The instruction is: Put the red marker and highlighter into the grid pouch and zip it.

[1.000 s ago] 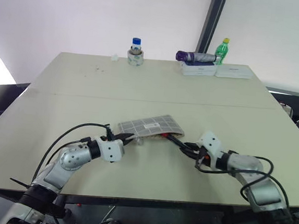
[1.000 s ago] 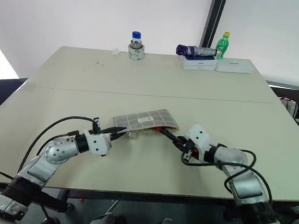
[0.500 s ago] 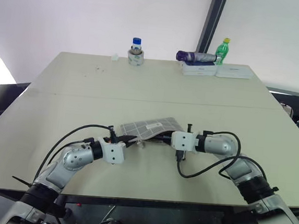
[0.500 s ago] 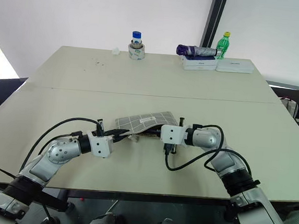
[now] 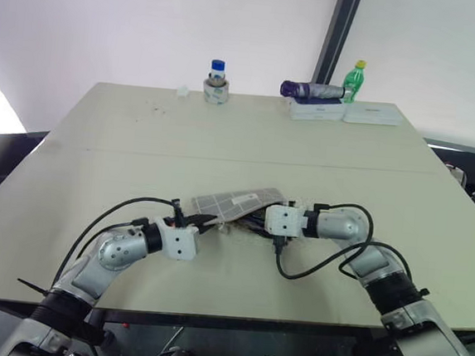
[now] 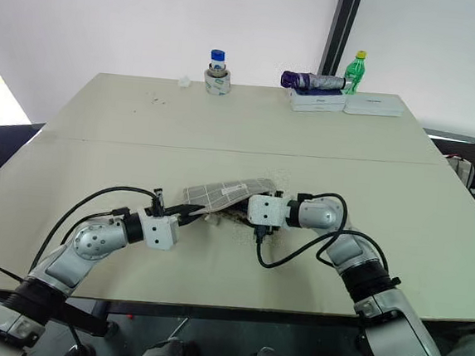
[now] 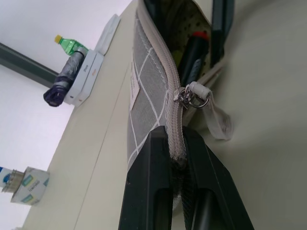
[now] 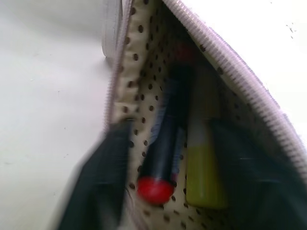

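Observation:
The grid pouch (image 5: 235, 201) lies near the table's front edge with its mouth held agape. My left gripper (image 5: 204, 222) is shut on the pouch's zipper edge (image 7: 173, 143), just behind the metal pull (image 7: 192, 93). My right gripper (image 5: 256, 221) reaches into the mouth from the right, its fingers (image 8: 98, 182) spread open against the dotted lining. The red marker (image 8: 165, 139) and the highlighter (image 8: 204, 167) lie side by side inside the pouch, between those fingers and loose from them. The left wrist view also catches the marker (image 7: 194, 50) inside.
Along the table's far edge stand a blue-capped jar on a tape roll (image 5: 216, 82), a purple folded umbrella (image 5: 310, 90) on white boxes (image 5: 314, 110), and a green bottle (image 5: 357, 78). Bare tabletop (image 5: 224, 143) stretches between these and the pouch.
My right gripper moved left from beside the pouch into its mouth, rolled over and opened its fingers. The left gripper kept its hold and stayed put.

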{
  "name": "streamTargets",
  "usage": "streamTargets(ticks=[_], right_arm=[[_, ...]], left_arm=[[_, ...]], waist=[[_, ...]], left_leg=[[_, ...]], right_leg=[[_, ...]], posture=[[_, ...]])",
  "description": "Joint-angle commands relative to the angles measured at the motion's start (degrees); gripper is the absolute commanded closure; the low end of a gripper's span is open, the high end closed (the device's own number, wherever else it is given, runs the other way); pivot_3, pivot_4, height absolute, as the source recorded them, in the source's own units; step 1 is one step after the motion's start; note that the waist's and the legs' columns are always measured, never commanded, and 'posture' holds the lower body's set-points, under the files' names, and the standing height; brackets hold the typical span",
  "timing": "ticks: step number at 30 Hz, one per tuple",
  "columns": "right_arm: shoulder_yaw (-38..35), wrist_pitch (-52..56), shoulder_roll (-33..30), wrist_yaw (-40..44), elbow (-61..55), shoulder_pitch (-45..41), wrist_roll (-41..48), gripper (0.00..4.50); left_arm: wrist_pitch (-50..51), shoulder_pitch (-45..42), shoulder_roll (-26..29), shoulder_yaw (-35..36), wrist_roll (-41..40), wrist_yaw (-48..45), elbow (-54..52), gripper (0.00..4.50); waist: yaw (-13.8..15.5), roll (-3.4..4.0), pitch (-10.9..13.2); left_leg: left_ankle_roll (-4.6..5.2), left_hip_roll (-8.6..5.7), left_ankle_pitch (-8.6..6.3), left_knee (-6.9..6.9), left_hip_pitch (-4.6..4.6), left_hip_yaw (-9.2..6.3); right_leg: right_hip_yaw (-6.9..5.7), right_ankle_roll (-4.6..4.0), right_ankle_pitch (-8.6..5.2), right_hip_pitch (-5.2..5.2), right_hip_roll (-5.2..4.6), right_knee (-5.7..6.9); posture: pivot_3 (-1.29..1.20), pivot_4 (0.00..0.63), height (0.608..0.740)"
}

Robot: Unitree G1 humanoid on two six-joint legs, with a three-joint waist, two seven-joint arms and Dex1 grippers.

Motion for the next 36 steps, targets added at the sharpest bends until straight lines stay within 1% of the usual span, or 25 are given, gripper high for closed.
streamTargets(ticks=[1, 4, 8, 12, 13, 15, 17, 18, 20, 21, 23, 25, 29, 33, 36], right_arm=[[-6.23, 7.91, 0.88, 0.31, -5.64, 2.08, 8.24, 0.11], [-9.55, 18.9, 1.65, 3.53, -13.87, 5.82, 17.98, 0.11], [-14.1, 27.8, 1.22, 2.88, -23.62, 10.7, 25.89, 0.11], [-20.39, 41.9, 1.67, 1.12, -32.18, 15.17, 39.42, 0.11], [-21.38, 45.65, 1.62, 0.75, -33.65, 16.69, 42.69, 0.11], [-21.18, 51.15, 1.56, 0.52, -36.06, 21.13, 46.78, 0.11], [-17.33, 49.14, 2.38, -0.65, -36.54, 25.1, 42.95, 0.11], [-15.49, 48.82, 3.61, -2.6, -35.88, 26.24, 41.03, 0.11], [-11.49, 44.71, 4.75, -4.62, -34.75, 27.08, 35.54, 0.11], [-10.5, 44.59, 6.22, -6.49, -33.79, 26.56, 34.21, 0.11], [-10.28, 44.26, 10.12, -9.93, -30.6, 24.58, 33.3, 0.11], [-10.32, 44.76, 13.47, -11.66, -27.75, 22.55, 33.44, 0.11], [-9.59, 41.71, 17.38, -14.03, -22.74, 18.51, 30.38, 0.11], [-10.67, 42.06, 20.76, -13.46, -21.47, 16.17, 32.76, 0.11], [-9.73, 41.6, 22.07, -12.86, -20.55, 15.37, 32.27, 0.11]], left_arm=[[0.42, -0.52, -0.41, 1.43, -1.96, 0.68, -1.16, 4.5], [1.32, -0.18, -0.84, 1.42, -2.62, 0.51, -1.67, 4.5], [1.82, 0.26, -1.17, 1.36, -2.48, 0.77, -2.21, 4.5], [3.16, 0.15, -1.92, 1.63, -2.93, 1.0, -2.71, 4.5], [3.39, -0.05, -2.06, 1.53, -2.85, 0.97, -2.77, 4.5], [3.26, -0.63, -2.15, 0.87, -2.46, 0.51, -2.55, 4.5], [2.89, -1.11, -2.04, 0.15, -1.92, 0.0, -2.32, 4.5], [2.69, -1.34, -1.93, -0.08, -1.67, -0.19, -2.32, 4.5], [2.88, -1.76, -1.89, -0.12, -1.69, -0.53, -2.49, 4.5], [2.94, -1.91, -1.77, -0.09, -1.66, -0.74, -2.64, 4.5], [3.17, -2.19, -1.49, 0.01, -1.69, -1.19, -3.14, 4.5], [3.66, -2.46, -1.4, 0.15, -1.93, -1.59, -3.79, 4.5], [4.53, -2.74, -1.59, 0.2, -1.93, -2.01, -4.95, 4.5], [5.53, -2.59, -1.73, 0.36, -1.93, -1.86, -5.87, 4.5], [5.91, -2.35, -1.89, 0.23, -1.57, -1.57, -6.23, 4.5]], waist=[[0.06, 0.0, 0.0], [0.09, 0.0, 0.0], [0.03, 0.0, 0.0], [0.12, 0.0, 0.0], [0.18, -0.01, 0.0], [0.2, -0.02, -0.01], [0.13, -0.03, -0.02], [0.09, -0.03, -0.02], [-0.18, -0.02, -0.01], [-0.27, -0.02, -0.01], [-0.24, -0.02, -0.02], [-0.19, -0.03, -0.02], [0.14, -0.03, -0.02], [0.06, -0.03, -0.02], [-0.08, -0.03, -0.02]], left_leg=[[0.0, 0.0, 0.0, -0.01, 0.0, -0.01], [0.0, 0.01, 0.0, 0.0, 0.0, -0.05], [0.01, 0.02, -0.01, 0.0, -0.01, -0.1], [0.16, 0.01, -0.1, 0.0, -0.01, -0.15], [0.36, 0.01, -0.21, 0.0, 0.0, -0.16], [0.4, 0.01, -0.24, 0.01, 0.0, -0.19], [0.42, 0.01, -0.25, 0.0, 0.01, -0.22], [0.43, 0.01, -0.26, 0.0, 0.01, -0.21], [0.42, 0.01, -0.25, 0.0, 0.01, -0.21], [0.41, 0.01, -0.25, 0.0, 0.0, -0.19], [0.37, 0.02, -0.22, 0.01, 0.01, -0.2], [0.37, 0.02, -0.22, 0.02, 0.01, -0.19], [0.37, 0.01, -0.22, 0.02, -0.01, -0.18], [0.36, -0.01, -0.22, 0.04, -0.03, -0.15], [0.36, 0.0, -0.22, 0.02, -0.02, -0.15]], right_leg=[[0.0, 0.0, 0.0, 0.0, 0.0, 0.0], [0.0, 0.0, 0.0, 0.01, 0.0, 0.02], [0.0, -0.01, 0.0, 0.02, -0.01, 0.02], [0.0, -0.01, 0.01, 0.03, -0.02, 0.02], [0.0, -0.01, 0.01, 0.04, -0.02, 0.02], [-0.01, -0.02, 0.01, 0.07, -0.03, 0.02], [-0.03, -0.02, 0.0, 0.1, -0.03, 0.0], [-0.03, -0.02, 0.0, 0.09, -0.03, 0.0], [-0.03, -0.02, 0.0, 0.07, -0.02, 0.01], [-0.02, -0.02, 0.0, 0.02, -0.02, 0.02], [-0.03, -0.02, 0.01, 0.02, 0.03, 0.03], [-0.02, -0.02, 0.01, 0.02, 0.03, 0.04], [-0.02, -0.02, 0.01, 0.03, 0.03, 0.04], [-0.02, -0.02, 0.01, 0.04, 0.01, 0.03], [-0.02, -0.02, 0.01, 0.03, 0.03, 0.03]], posture=[[0.0, 0.15, 0.74], [0.0, 0.15, 0.74], [0.0, 0.15, 0.74], [0.0, 0.15, 0.74], [0.0, 0.15, 0.74], [0.0, 0.15, 0.74], [0.0, 0.15, 0.74], [0.0, 0.15, 0.74], [0.0, 0.15, 0.74], [0.0, 0.15, 0.74], [0.0, 0.15, 0.74], [0.0, 0.15, 0.74], [0.0, 0.15, 0.74], [0.0, 0.15, 0.74], [0.0, 0.15, 0.74]])
